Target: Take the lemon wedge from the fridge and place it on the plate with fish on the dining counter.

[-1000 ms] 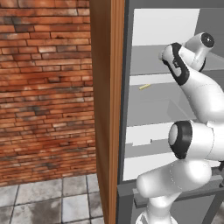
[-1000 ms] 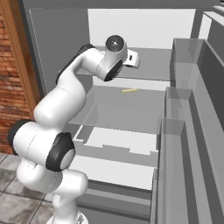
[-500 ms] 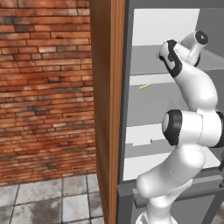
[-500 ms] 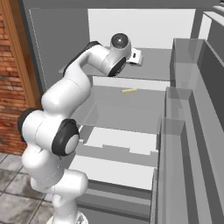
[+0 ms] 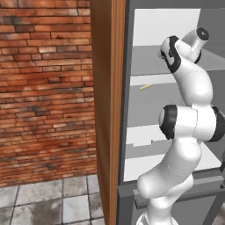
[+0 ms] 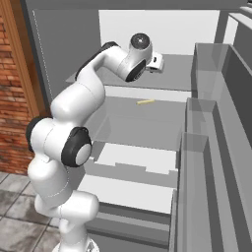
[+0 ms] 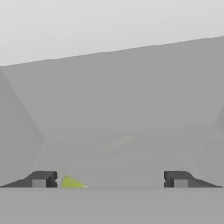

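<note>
Since the earlier frame I had swung the elbow up. The gripper [image 7: 109, 179] stood spread wide inside the tall grey steel fridge [image 6: 69, 54]; the yellow lemon wedge [image 7: 72, 183] lay beside one fingertip [image 7: 40, 179] (off-centre), so I'd recentre before closing.

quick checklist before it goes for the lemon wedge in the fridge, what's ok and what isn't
1. Fridge open, shelves reachable: ok.
2. Gripper open, its fingers standing wide apart with nothing between them: ok.
3. Lemon wedge in sight of the hand view: ok, a yellow-green wedge shows just inside one finger.
4. Wedge centred between the fingers: not ok, it lies far to one side.
5. Pale yellow strip on the shelf below is out of the way: ok, it lies apart.
6. Contact with the wedge: cannot tell.
</note>
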Motion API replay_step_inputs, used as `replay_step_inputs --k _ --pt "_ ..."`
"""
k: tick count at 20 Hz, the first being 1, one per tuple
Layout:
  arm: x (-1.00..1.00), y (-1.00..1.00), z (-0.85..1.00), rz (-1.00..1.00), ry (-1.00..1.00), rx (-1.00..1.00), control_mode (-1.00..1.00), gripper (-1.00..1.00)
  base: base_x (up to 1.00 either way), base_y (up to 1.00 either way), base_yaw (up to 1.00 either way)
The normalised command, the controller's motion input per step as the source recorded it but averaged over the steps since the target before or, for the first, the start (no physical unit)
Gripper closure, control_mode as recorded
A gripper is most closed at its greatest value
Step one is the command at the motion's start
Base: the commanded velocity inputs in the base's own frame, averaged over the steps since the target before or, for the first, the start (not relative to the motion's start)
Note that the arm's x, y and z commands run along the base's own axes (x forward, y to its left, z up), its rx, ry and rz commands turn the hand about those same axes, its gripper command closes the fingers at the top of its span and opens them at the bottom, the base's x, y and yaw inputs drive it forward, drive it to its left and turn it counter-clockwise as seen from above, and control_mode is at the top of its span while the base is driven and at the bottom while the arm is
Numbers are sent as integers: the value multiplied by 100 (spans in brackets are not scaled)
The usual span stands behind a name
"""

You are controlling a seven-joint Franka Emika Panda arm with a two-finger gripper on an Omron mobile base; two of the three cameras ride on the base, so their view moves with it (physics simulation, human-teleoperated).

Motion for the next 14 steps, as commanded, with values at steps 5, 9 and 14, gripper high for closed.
replay_step_inputs --k 5,9,14 --pt "-4 0 -5 0 1 0 -100 -100 0 0 0" --pt "-10 1 0 2 0 0 -100 -100 0 0 0" --pt "0 1 -3 0 0 0 -100 -100 0 0 0"
